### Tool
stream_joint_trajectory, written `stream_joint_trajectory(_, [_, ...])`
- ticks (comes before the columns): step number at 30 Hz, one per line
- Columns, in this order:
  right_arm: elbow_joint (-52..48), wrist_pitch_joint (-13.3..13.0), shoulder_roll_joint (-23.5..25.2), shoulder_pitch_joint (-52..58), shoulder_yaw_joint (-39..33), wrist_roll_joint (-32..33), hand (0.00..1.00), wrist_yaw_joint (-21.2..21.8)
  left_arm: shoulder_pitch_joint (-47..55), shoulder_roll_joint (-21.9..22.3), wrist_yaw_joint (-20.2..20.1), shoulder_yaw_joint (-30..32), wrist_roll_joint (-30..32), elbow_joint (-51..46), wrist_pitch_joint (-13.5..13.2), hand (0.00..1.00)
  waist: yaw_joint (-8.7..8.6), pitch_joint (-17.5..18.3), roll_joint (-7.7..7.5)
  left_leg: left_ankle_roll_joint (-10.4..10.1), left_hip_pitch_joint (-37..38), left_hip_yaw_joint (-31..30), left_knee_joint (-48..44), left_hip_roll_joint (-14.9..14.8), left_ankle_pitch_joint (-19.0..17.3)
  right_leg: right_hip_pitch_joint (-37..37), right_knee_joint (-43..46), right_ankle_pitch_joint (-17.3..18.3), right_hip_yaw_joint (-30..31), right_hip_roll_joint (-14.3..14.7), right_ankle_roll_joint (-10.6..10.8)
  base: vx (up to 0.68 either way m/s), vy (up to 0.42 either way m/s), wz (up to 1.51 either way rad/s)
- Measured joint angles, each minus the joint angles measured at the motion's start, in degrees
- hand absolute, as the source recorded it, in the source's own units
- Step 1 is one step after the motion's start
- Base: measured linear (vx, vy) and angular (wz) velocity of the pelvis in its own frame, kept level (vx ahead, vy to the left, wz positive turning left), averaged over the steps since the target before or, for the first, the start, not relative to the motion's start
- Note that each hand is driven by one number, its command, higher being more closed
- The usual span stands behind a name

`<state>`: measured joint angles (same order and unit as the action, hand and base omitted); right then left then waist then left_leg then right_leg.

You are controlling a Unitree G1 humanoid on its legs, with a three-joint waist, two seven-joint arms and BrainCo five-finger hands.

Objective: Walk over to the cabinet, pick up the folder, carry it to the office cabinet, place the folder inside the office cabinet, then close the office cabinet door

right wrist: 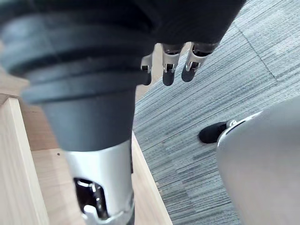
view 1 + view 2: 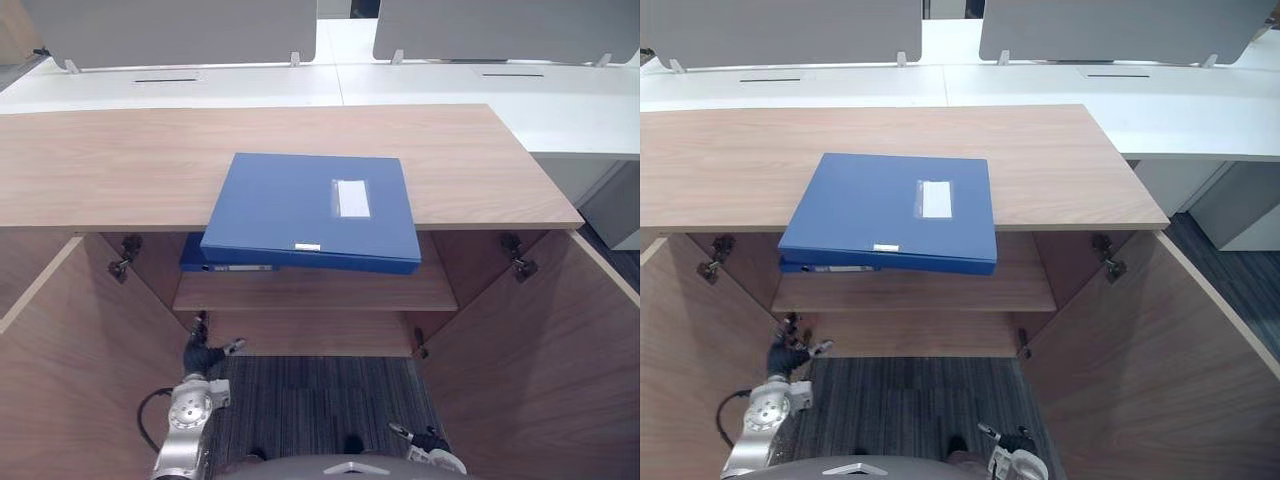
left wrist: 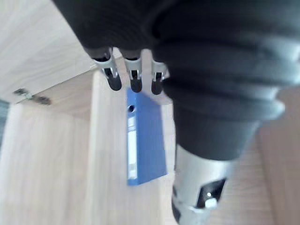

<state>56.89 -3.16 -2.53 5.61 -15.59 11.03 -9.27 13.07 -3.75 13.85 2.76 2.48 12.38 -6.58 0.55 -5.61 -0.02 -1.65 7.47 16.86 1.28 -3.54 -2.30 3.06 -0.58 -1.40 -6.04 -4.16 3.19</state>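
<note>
Two hands hang low and empty before the open cabinet.
Left hand [image 2: 205,355] and right hand [image 2: 428,442] are down over the grey carpet [image 2: 320,400], fingers [image 3: 114,79] loose, holding nothing; the cabinet doors [image 2: 540,370] stand open; on the inner shelf [image 2: 330,292] lies a second blue folder [image 2: 215,263]; above it the blue folder [image 2: 300,205] lies flat on the cabinet top [image 2: 120,160], front edge past the rim; white desks [image 2: 560,100] stand behind.

light: bright, even | shadow: soft under cabinet top [image 2: 100,170] | glare: mild on white desks [image 2: 560,100]

No legible text on folder [image 2: 300,205] labels [image 2: 351,198]
</note>
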Motion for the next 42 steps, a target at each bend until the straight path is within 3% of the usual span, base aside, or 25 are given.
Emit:
stream_joint_trajectory(5, [-1.7,-0.5,-0.3,1.9,1.8,0.0,0.0,0.0,1.9,-2.3,3.8,2.8,6.8,-10.7,-1.7,0.0,0.45,1.0,-0.27,-0.1,1.4,-1.0,1.3,0.5,0.3,1.3,-0.6,0.1,-0.9,-0.5,0.5,-0.01,0.016,0.09])
stream_joint_trajectory(9, [-1.8,-0.5,-0.2,2.1,2.1,-0.1,0.0,0.0,2.4,-2.7,5.4,3.4,8.5,-15.9,-2.3,0.0,0.99,1.6,-0.42,0.5,2.3,-1.2,1.9,0.8,0.7,2.3,-0.8,-0.2,-1.1,-0.5,0.9,0.06,0.02,0.03])
stream_joint_trajectory(19, [-1.6,-0.4,-0.8,1.9,4.9,-0.5,0.0,0.5,0.7,-11.1,5.1,-1.8,15.9,-27.5,-5.5,0.0,0.14,1.8,-0.12,0.9,4.3,-2.9,2.0,1.0,0.9,5.0,-1.1,0.0,-2.6,-0.7,0.7,-0.03,-0.007,0.07])
stream_joint_trajectory(27, [1.0,-0.3,-3.8,1.1,6.5,-2.4,0.0,0.5,-1.7,-16.3,2.8,-7.5,19.3,-30.0,-7.3,0.0,-1.1,2.1,0.35,0.2,5.1,-3.0,2.4,1.0,1.0,5.3,-1.1,0.3,-2.2,-0.7,0.1,-0.06,-0.012,-0.02])
stream_joint_trajectory(32, [2.7,0.2,-4.3,1.1,7.1,-2.4,0.0,0.5,-5.1,-18.9,2.5,-11.2,25.0,-29.9,-8.1,0.0,-1.83,2.1,0.33,0.0,5.5,-2.9,3.0,1.0,1.2,5.3,-1.3,0.3,-1.7,-0.5,0.2,-0.01,-0.001,-0.04])
stream_joint_trajectory(42, [3.3,0.7,-4.6,0.9,7.7,-2.4,0.0,0.5,-12.3,-19.1,4.2,-20.0,40.7,-22.1,-4.7,0.0,-3.11,2.2,0.39,0.6,5.4,-2.8,3.0,1.1,1.0,5.3,-2.2,-0.3,-0.9,-0.3,0.7,0.02,0.002,-0.04])
